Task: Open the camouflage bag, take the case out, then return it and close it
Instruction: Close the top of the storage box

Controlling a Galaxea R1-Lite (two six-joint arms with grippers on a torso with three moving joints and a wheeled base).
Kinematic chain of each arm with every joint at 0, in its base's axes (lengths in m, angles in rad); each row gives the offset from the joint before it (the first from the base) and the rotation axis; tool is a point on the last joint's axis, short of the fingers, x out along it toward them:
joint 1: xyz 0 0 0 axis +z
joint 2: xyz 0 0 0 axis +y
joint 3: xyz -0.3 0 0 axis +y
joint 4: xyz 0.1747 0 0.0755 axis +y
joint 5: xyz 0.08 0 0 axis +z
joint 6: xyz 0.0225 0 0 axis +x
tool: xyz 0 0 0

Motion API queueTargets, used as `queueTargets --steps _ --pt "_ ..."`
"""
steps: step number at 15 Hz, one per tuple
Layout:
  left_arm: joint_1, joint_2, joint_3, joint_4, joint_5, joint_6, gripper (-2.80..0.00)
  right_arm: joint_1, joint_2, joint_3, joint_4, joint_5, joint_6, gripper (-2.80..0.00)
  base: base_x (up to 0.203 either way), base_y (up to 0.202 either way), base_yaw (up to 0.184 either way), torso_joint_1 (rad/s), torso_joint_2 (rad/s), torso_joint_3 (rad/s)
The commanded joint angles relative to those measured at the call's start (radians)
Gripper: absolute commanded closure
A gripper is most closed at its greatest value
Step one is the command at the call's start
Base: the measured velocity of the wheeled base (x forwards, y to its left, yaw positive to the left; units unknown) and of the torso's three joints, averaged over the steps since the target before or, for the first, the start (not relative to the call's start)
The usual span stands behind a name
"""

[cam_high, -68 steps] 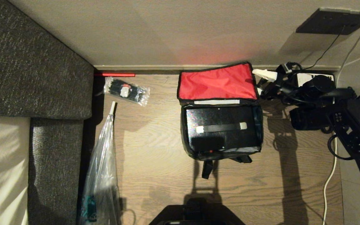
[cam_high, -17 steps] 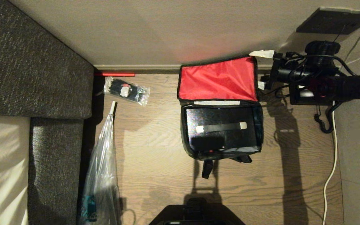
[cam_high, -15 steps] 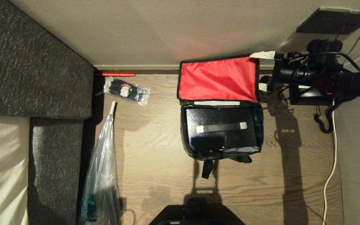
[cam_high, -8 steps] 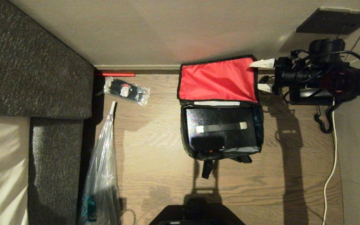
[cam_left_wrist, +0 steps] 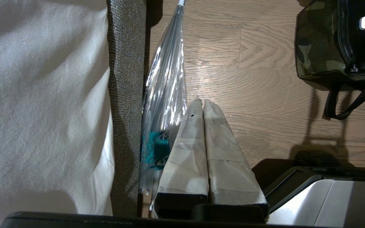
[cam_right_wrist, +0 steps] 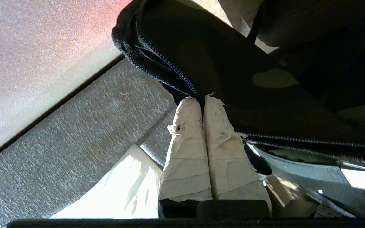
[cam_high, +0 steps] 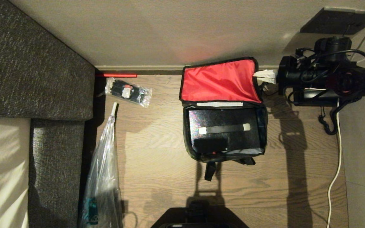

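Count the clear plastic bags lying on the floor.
2. A small clear packet lies near the wall, left of the camouflage bag; a long clear plastic bag lies along the sofa. Others may be hidden.

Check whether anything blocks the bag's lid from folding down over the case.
Nothing visible does. The camouflage bag stands open, its red inner lid upright against the wall, the case lying flat inside below the rim. The right gripper is shut at the lid's right edge; whether it pinches the edge is unclear.
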Motion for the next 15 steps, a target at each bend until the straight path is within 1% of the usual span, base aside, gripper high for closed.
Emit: queueTargets --steps 1,4,5,6,8,10,15 --pt "0.0 -0.002 0.001 0.0 0.0 0.0 0.0 0.0 -0.014 0.014 -0.002 0.005 0.006 0.0 0.0 0.0 0.0 0.0 0.0 0.0" --pt "0.0 -0.002 0.001 0.0 0.0 0.0 0.0 0.0 -0.036 0.024 0.008 0.008 0.003 0.0 0.0 0.0 0.0 0.0 0.0 0.0" --pt "0.0 -0.002 0.002 0.0 0.0 0.0 0.0 -0.001 -0.055 0.05 0.013 0.01 -0.01 0.0 0.0 0.0 0.0 0.0 0.0 0.0" --pt "0.0 -0.002 0.001 0.0 0.0 0.0 0.0 -0.001 -0.082 0.092 0.019 0.023 -0.043 0.0 0.0 0.0 0.0 0.0 0.0 0.0" --pt "0.0 -0.002 0.0 0.0 0.001 0.0 0.0 -0.001 -0.146 0.155 0.057 0.054 -0.134 0.0 0.0 0.0 0.0 0.0 0.0 0.0" --pt "0.0 -0.002 0.001 0.0 0.0 0.0 0.0 -0.002 -0.209 0.226 0.126 0.062 -0.218 0.0 0.0 0.0 0.0 0.0 0.0 0.0" --pt "0.0 -0.002 0.0 0.0 0.0 0.0 0.0 -0.002 -0.353 0.453 0.215 0.063 -0.438 0.0 0.0 0.0 0.0 0.0 0.0 0.0"
